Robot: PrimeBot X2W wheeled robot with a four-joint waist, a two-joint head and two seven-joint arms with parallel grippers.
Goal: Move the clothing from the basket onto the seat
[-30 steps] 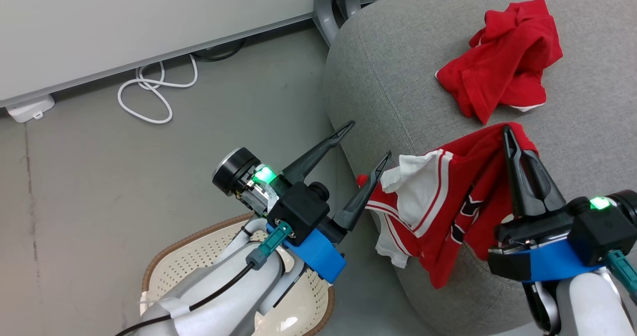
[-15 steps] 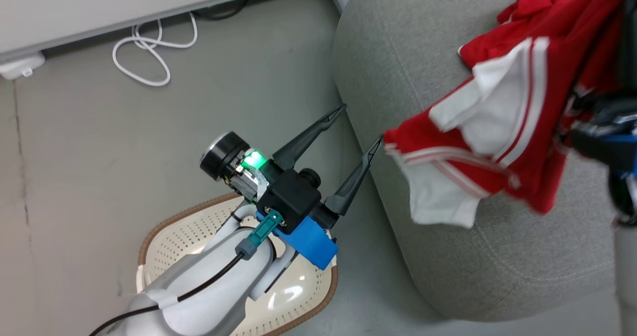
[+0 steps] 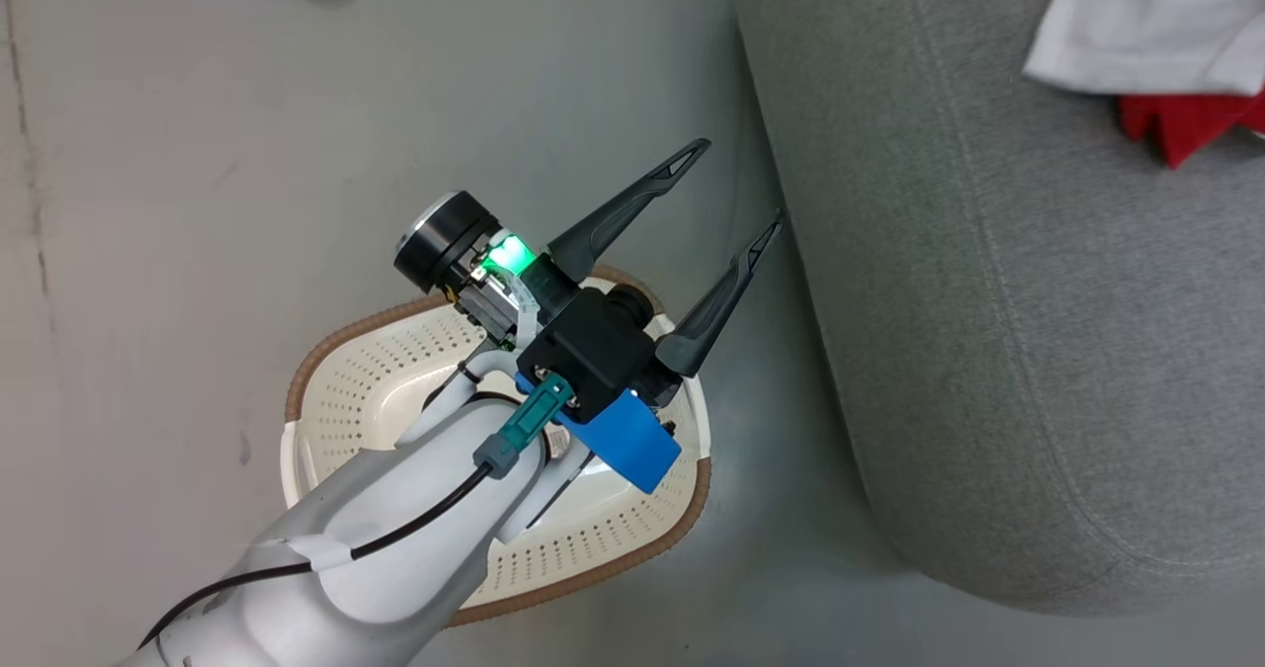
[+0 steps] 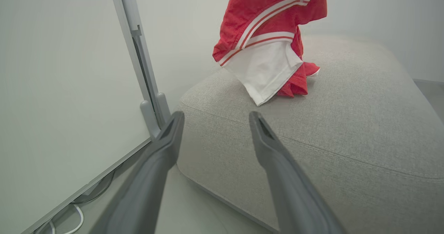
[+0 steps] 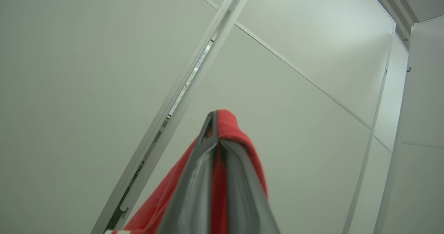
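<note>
Striped garment lifted higher, right gripper clamping it (wrist view), left gripper wide, empty.

Light: bright, even and diffuse; shadows soft.
Head view: mostly sharp; pale glare on the basket floor; grey shadow on the floor along the seat base; clothing slightly blurred.
Left wrist view: left gripper fingers out of focus.
Right wrist view: right gripper blurred; wall brightest at upper right.
</note>
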